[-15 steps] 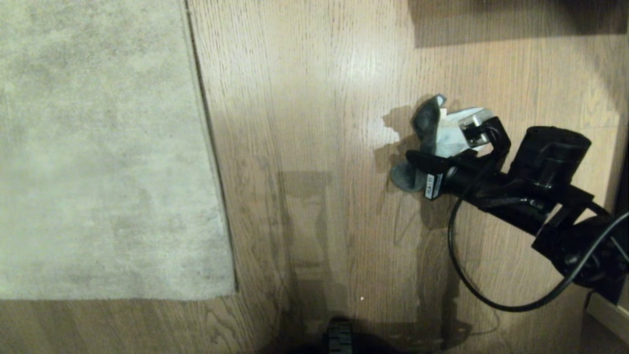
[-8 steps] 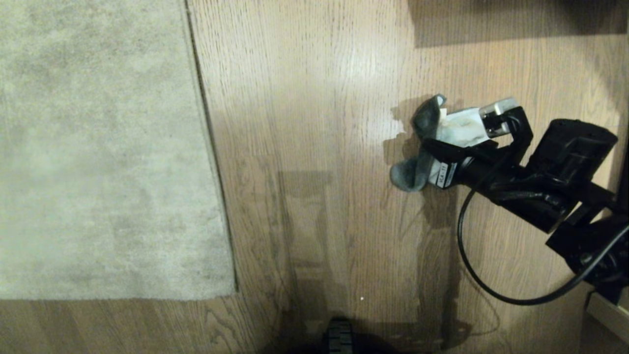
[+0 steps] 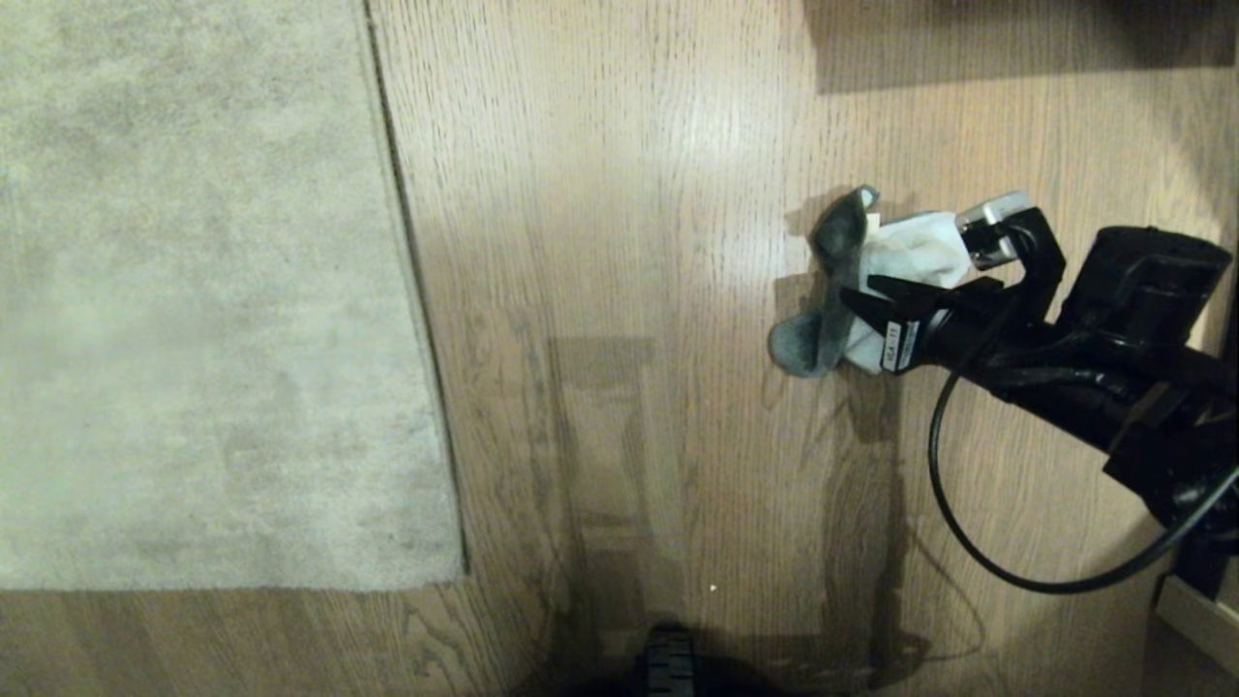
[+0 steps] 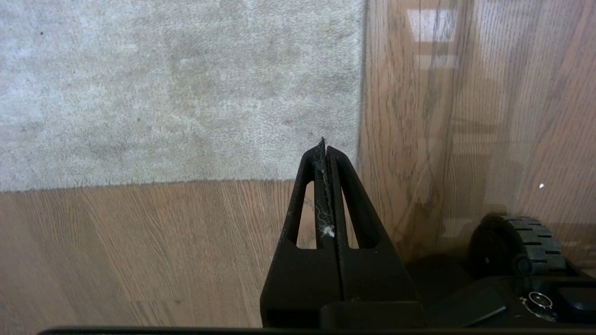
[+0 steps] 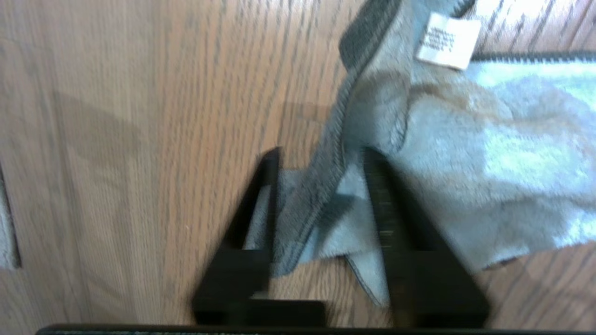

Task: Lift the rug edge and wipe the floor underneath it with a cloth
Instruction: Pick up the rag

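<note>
Wood-grain plank floor (image 3: 619, 194) fills the scene, glossy under the room light, with faint damp-looking streaks near the robot's base. Nearest, at the bottom edge of the head view, a black wheel (image 3: 668, 668) of the base shows. On the near left the rug's square corner lies flat on the planks, and the rug edge (image 3: 416, 290) runs away from it toward the far side, also flat. The left pincer (image 4: 326, 144) hangs above that corner, pressed together and holding nothing, only a wisp of lint on its tips.

Further off and well to the right, apart from the rug, the cloth (image 3: 852, 281) lies crumpled on the floor, dark grey side curled up toward the rug, pale side and its white label facing up. The right pincer (image 5: 321, 158) is low over it with its fingers spread apart, a fold of cloth lying between them but not pinched.

The risks, as I judge them: with the fingers parted the cloth is loose, so any drag of the arm could leave it behind or smear it sideways. A re-grip may catch only the thin hem and slip. The black cable (image 3: 953, 523) looping off the right arm hangs low and could snag.
</note>
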Tool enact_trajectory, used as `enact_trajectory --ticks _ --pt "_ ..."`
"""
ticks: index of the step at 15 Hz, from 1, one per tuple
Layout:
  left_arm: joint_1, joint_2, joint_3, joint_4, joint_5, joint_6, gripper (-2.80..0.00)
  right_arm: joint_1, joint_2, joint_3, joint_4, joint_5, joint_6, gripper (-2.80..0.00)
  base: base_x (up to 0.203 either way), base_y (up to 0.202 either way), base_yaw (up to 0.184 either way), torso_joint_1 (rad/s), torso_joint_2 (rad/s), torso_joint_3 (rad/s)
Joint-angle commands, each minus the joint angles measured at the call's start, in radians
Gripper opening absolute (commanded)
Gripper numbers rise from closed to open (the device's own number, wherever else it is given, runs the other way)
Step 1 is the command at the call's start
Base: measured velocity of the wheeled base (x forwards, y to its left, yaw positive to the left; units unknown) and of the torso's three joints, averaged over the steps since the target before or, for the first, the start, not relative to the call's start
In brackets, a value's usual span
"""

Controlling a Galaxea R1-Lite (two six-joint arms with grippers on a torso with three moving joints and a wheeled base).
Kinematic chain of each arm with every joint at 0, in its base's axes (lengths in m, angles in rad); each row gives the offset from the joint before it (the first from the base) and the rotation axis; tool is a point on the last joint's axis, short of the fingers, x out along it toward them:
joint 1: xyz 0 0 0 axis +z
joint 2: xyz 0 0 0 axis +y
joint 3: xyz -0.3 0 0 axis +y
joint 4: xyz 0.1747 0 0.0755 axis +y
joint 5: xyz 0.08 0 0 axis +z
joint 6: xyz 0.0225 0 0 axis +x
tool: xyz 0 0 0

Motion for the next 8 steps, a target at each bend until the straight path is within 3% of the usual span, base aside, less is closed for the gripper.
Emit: enact_trajectory --ticks 1,8 --pt "0.0 0.0 0.0 0.0 0.0 0.0 -2.8 -0.008 -0.002 -0.011 0.022 -0.005 -0.004 0.0 0.0 0.0 0.0 0.0 0.0 0.0" --pt "0.0 0.0 0.0 0.0 0.0 0.0 -2.8 -0.008 0.102 -0.148 0.077 -0.135 -0.004 0.0 0.0 0.0 0.0 0.0 0.0 0.0"
